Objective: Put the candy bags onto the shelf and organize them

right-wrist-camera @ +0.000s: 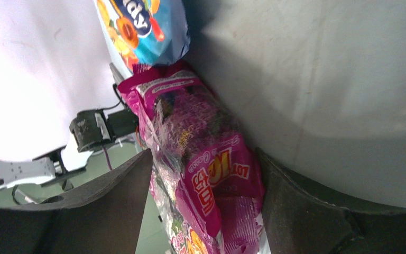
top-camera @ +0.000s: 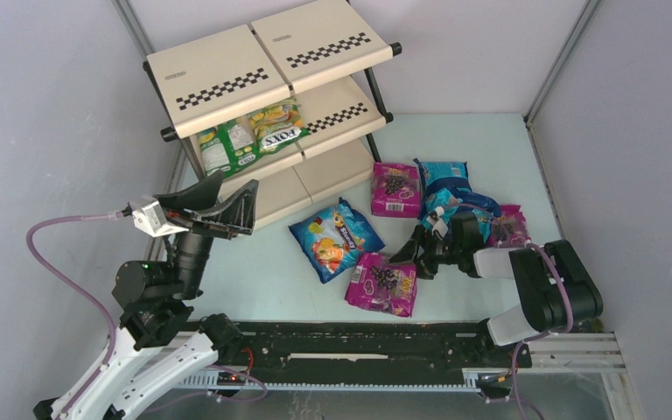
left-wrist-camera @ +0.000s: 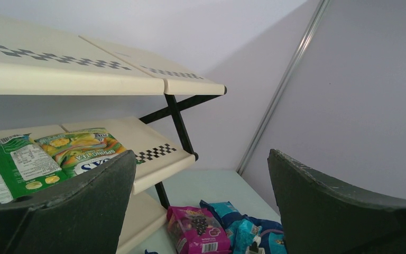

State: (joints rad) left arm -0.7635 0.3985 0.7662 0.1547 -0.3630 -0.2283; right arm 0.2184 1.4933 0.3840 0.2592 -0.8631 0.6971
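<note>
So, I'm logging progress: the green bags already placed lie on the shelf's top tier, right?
No. The green bags lie on the shelf's middle tier, not the top one; the top external view shows it.

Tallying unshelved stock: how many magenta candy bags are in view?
3. Far magenta bag beside the shelf's bottom tier; near magenta bag at the right end effector; third magenta bag partly hidden behind the right arm. Others may lie underneath.
</note>
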